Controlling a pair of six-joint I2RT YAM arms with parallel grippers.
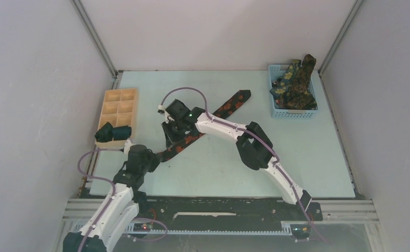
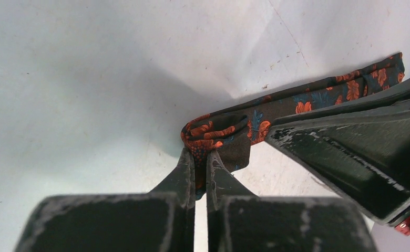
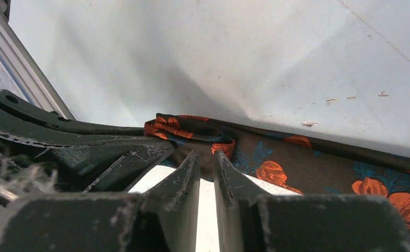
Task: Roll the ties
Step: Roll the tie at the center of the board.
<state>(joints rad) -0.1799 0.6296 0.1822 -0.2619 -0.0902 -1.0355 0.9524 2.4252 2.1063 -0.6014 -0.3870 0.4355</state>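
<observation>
From above, the black tie (image 1: 229, 105) lies slantwise on the surface (image 1: 297, 157), running toward 1 o'clock, and the left end effector (image 1: 158, 156) and right end effector (image 1: 175, 134) meet at its near end, likely to start the roll. In the left wrist view, the left one is clamped on the folded-over end, pinning the first turn. In the right wrist view, the right one's fingers (image 3: 188, 170) are nearly together at that fold, and I cannot tell whether they grip.

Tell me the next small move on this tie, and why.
Probably tip the loop one turn over, toward the flat length of the tie. The left pincer pinches the tie's folded end, the right pincer is nearly closed at it, and only one small loop is formed.
</observation>
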